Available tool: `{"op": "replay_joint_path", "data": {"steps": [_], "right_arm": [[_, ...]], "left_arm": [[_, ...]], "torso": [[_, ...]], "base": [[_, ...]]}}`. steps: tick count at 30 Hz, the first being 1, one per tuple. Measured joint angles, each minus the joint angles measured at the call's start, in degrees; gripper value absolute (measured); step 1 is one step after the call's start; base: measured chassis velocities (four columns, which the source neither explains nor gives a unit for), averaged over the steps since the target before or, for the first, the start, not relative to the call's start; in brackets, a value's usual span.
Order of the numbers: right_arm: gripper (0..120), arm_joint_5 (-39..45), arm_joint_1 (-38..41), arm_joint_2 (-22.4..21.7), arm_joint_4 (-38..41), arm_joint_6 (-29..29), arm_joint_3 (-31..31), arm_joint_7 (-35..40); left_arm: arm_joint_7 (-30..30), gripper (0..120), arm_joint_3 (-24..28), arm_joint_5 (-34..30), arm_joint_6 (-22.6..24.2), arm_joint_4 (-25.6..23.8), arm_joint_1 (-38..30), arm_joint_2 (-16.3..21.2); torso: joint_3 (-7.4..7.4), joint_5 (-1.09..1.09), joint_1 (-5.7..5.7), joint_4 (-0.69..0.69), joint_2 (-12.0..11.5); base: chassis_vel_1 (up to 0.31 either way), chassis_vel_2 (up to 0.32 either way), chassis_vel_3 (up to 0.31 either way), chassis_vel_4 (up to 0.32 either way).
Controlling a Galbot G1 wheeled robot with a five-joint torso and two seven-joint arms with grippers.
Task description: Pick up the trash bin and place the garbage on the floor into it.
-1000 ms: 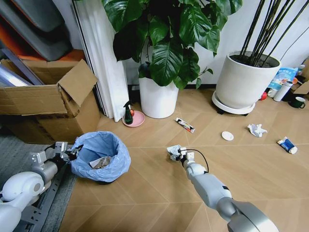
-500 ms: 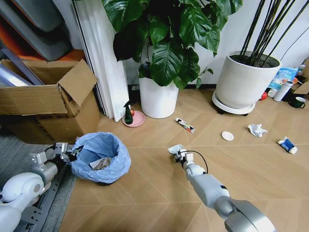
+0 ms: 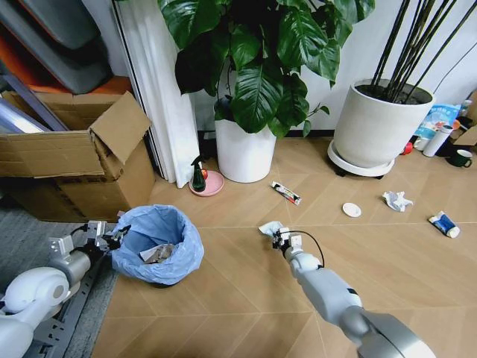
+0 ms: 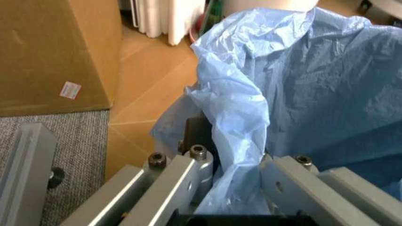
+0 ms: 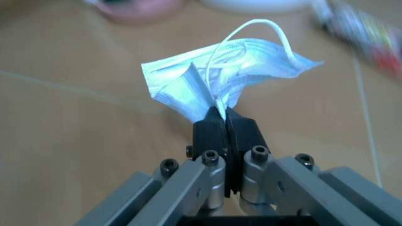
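The trash bin (image 3: 168, 267), black with a puffy light-blue bag (image 4: 314, 84), stands at the mat's edge with some litter inside. My left gripper (image 3: 112, 237) is shut on its near rim, the bag bunched between the fingers (image 4: 188, 165). My right gripper (image 3: 280, 239) hangs low over the floor (image 3: 223, 298), right of the bin, shut on a piece of garbage: a crumpled pale-blue face mask (image 5: 220, 70) with a white ear loop, seen also as the mask (image 3: 270, 227). More garbage lies beyond: a printed wrapper (image 3: 286, 192), a white lid (image 3: 351, 209), a paper wad (image 3: 396, 200), a blue-white packet (image 3: 443, 224).
A cardboard box (image 3: 74, 156) and grey mat (image 3: 30, 246) are on the left. Two white plant pots (image 3: 244, 153) (image 3: 376, 127) stand at the back. A dark spray bottle (image 3: 197, 175) sits on a pink dish. A flask and mug (image 3: 460, 157) stand far right.
My right gripper, holding the mask, has crept slightly up and away. The bin and left gripper have barely shifted.
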Motion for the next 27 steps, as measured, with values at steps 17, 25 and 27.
{"op": "replay_joint_path", "data": {"steps": [17, 25, 27], "right_arm": [[0, 23.5, 10.9, -18.8, 37.8, 4.4, -18.2, -24.2], [0, 29.5, 24.2, -14.1, 39.5, 2.0, -32.2, -24.3], [0, 29.6, 25.2, -12.8, 38.6, 2.0, -34.0, -24.2]], "left_arm": [[-0.6, 0, 3.0, -0.6, 0.3, -0.1, -2.6, 1.2], [-0.6, 0, 4.6, 0.2, 0.3, -0.6, -3.3, 0.8], [-0.6, 0, 4.6, 0.1, 0.3, -0.8, -3.5, 0.7]], "torso": [[0.00, -0.01, 0.00, 0.02, 0.0], [0.00, -0.02, 0.00, 0.02, 0.0], [0.00, -0.02, 0.00, 0.02, 0.0]], "base": [[0.000, 0.000, 0.000, 0.000], [0.000, 0.000, 0.000, 0.000], [0.000, 0.000, 0.000, 0.000]]}}
